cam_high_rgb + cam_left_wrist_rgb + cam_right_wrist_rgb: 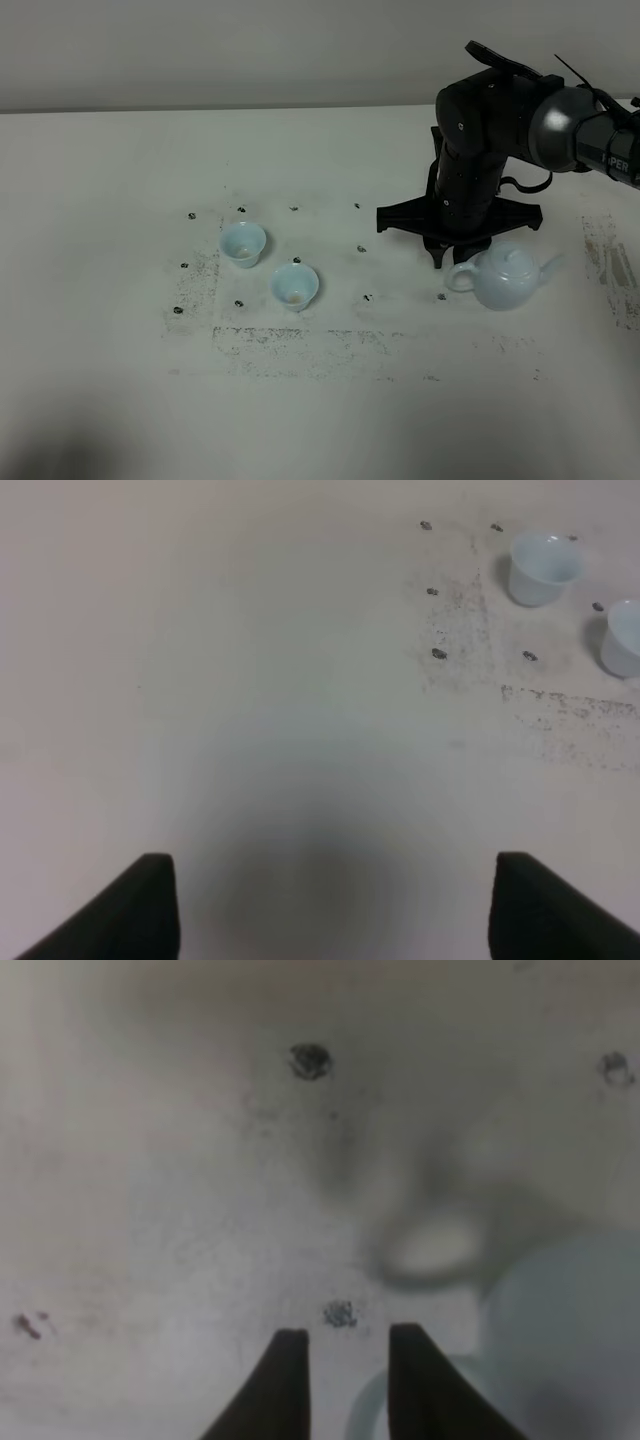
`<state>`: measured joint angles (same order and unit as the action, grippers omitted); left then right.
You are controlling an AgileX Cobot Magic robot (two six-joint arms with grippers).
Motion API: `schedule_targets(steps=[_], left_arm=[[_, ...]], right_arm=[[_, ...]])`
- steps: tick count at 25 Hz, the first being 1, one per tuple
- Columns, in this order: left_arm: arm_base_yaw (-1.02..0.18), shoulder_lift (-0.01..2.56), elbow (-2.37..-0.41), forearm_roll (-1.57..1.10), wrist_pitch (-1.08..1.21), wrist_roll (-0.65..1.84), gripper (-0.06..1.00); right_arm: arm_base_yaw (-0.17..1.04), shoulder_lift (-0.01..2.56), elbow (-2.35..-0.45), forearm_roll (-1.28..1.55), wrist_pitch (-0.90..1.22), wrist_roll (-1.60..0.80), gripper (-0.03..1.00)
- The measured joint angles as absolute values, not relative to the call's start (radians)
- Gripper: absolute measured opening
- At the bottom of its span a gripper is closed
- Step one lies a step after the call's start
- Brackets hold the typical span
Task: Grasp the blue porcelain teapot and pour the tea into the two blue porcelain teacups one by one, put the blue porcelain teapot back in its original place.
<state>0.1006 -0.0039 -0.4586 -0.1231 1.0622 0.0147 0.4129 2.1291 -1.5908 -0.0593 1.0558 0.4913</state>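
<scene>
The blue porcelain teapot [508, 278] stands upright on the white table at the right, lid on, spout pointing right and loop handle [460, 276] to the left. In the right wrist view its body [560, 1340] and handle [362, 1410] are blurred. My right gripper [438, 260] [348, 1355] points down just left of the handle, its fingers a narrow gap apart with nothing held between them. The two blue porcelain teacups stand upright left of centre, one [243, 243] farther back, one [294, 286] nearer; both also show in the left wrist view [543, 567] [624, 640]. My left gripper [335, 900] is partly open and empty, far from the cups.
The white table [120, 200] carries small dark marker dots [361, 248] and scuffed grey patches [300, 340] around the cups. The right arm's black body [480, 150] hangs over the table behind the teapot. The table's far edge meets a grey wall.
</scene>
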Motion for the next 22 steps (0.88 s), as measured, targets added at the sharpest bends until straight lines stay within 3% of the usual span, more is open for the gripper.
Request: schedule_targets(steps=[22], left_arm=[[0.101, -0.004, -0.459, -0.123, 1.062, 0.016, 0.62]], right_arm=[[0.431, 2.117, -1.591, 0.029, 1.207, 0.362, 0.18]])
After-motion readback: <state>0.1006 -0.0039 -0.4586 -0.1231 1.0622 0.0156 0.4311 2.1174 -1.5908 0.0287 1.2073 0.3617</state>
